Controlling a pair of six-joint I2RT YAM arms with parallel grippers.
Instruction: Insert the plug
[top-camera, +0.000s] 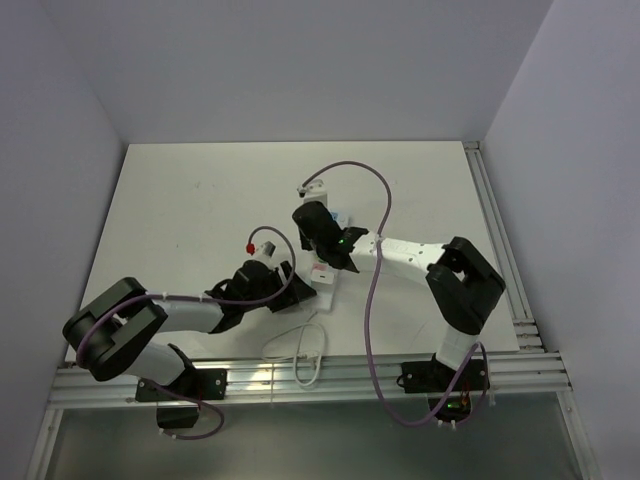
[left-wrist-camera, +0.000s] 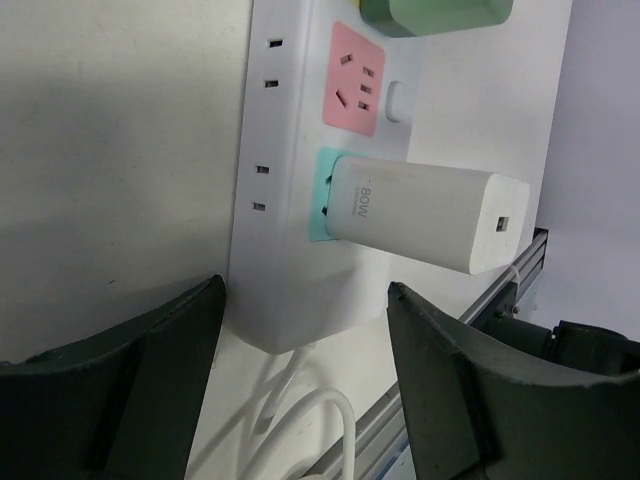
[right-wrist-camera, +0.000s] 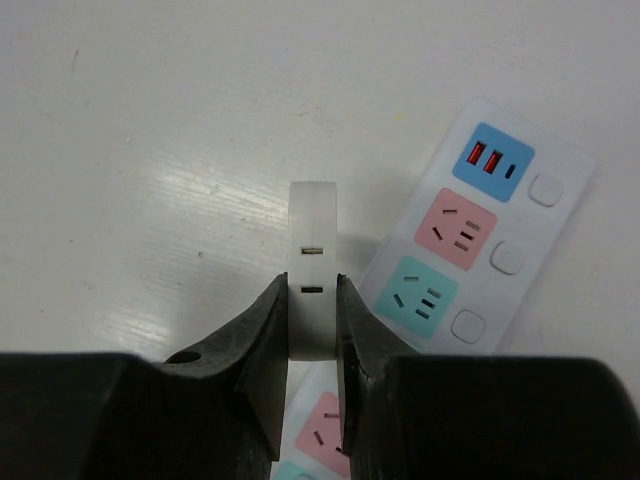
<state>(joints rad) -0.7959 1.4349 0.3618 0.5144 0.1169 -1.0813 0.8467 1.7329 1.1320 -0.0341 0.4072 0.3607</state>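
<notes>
From above, the right gripper (top-camera: 324, 258) hangs over the white power strip (top-camera: 326, 285) in the middle of the worktop (top-camera: 190, 200). The left gripper (top-camera: 293, 287) lies low just beside the strip's near end. They sit close together, so a sideways swing from either could knock one into the other. The purple cable (top-camera: 368, 310) looping across the right arm looks ready to snag.

In the left wrist view, the left gripper is spread wide and holds nothing. The strip's end lies between its fingers, and I can't tell if they touch it. A white charger (left-wrist-camera: 420, 215) fills the teal socket and the pink socket (left-wrist-camera: 354, 80) above it is free. Unless those fingers brace the strip, I'd expect a push from the plug to slide it.

In the right wrist view, the right gripper is clamped on the sides of the white plug (right-wrist-camera: 312, 215). It holds the plug over bare worktop, just left of the strip (right-wrist-camera: 545, 150). Lowered from here, the plug would hit the worktop and miss every socket. The pinch is narrow, so prongs catching a socket edge could twist the plug askew.
</notes>
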